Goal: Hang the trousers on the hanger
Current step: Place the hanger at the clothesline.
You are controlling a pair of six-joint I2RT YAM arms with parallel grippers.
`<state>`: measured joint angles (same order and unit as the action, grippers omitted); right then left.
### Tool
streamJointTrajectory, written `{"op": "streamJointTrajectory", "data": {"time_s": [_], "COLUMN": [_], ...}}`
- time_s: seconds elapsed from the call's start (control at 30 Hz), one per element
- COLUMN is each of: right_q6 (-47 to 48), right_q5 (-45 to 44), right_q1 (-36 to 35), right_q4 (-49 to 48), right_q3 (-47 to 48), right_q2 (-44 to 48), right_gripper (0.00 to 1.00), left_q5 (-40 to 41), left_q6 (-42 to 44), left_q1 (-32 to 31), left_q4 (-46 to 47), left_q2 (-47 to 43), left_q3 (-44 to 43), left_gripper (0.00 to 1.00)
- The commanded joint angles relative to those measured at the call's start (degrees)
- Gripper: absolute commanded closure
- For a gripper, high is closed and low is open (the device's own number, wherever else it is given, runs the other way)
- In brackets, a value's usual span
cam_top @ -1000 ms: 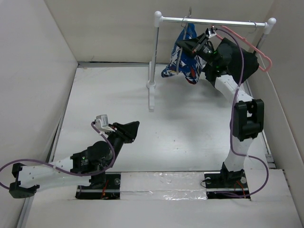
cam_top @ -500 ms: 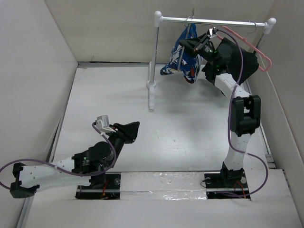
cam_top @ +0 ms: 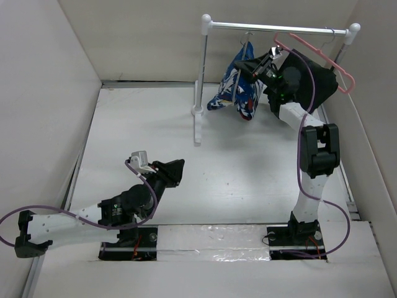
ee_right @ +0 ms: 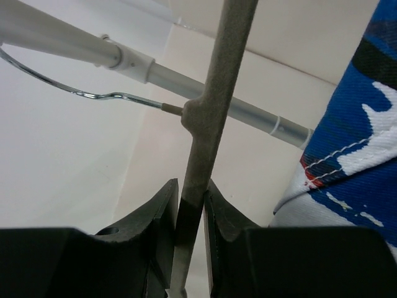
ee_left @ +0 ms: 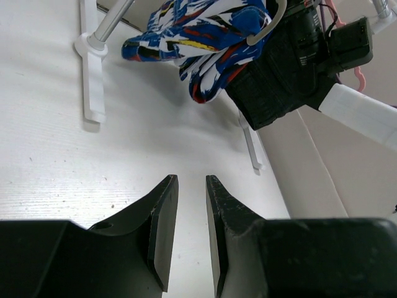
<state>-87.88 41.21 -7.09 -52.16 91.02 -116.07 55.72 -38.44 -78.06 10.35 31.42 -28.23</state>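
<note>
The printed trousers [cam_top: 237, 87] hang folded over the grey hanger [cam_top: 248, 45], whose hook reaches the rail [cam_top: 279, 28]. My right gripper [cam_top: 252, 67] is shut on the hanger's stem [ee_right: 208, 124] just below the hook joint, with the trousers [ee_right: 360, 124] at its right. In the right wrist view the gripper [ee_right: 191, 194] pinches the hanger's thick grey bar between both fingers. My left gripper [cam_top: 177, 167] is high over the table's near left, jaws a narrow gap apart and empty [ee_left: 191, 186]. It faces the trousers [ee_left: 198, 31] from afar.
A pink plastic hanger [cam_top: 332, 62] with a plain black cloth [cam_top: 313, 77] hangs on the rail behind my right arm. The white rack post [cam_top: 201, 74] and its foot [cam_top: 198, 130] stand left of the trousers. White walls enclose the table.
My right gripper has moved the hanger and trousers down and a little left. My left arm has shifted slightly forward and lower.
</note>
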Motion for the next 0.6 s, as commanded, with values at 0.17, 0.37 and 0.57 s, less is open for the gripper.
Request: {"op": "streamJointTrajectory", "data": {"time_s": [0.17, 0.37, 0.57], "right_q6": [-0.02, 1.74, -0.63], "right_q5": [0.8, 1.85, 2.56], "right_q1": [0.59, 0.06, -1.26], "right_q4": [-13.32, -12.78, -15.34], "right_q3": [2.49, 1.44, 3.09], "right_q2": [3.48, 7.08, 6.91], "right_gripper": [0.95, 1.0, 1.0], "left_q5": [0.7, 0.88, 0.88], "left_q6": [1.08, 0.99, 0.82], "left_q1": [-0.34, -0.34, -0.34], "left_q4": [2.04, 2.3, 2.04], "left_q2": [-0.13, 0.22, 0.66], "left_q3": [-1.39, -1.22, -1.39], "left_gripper": [0.78, 0.78, 0.78]}}
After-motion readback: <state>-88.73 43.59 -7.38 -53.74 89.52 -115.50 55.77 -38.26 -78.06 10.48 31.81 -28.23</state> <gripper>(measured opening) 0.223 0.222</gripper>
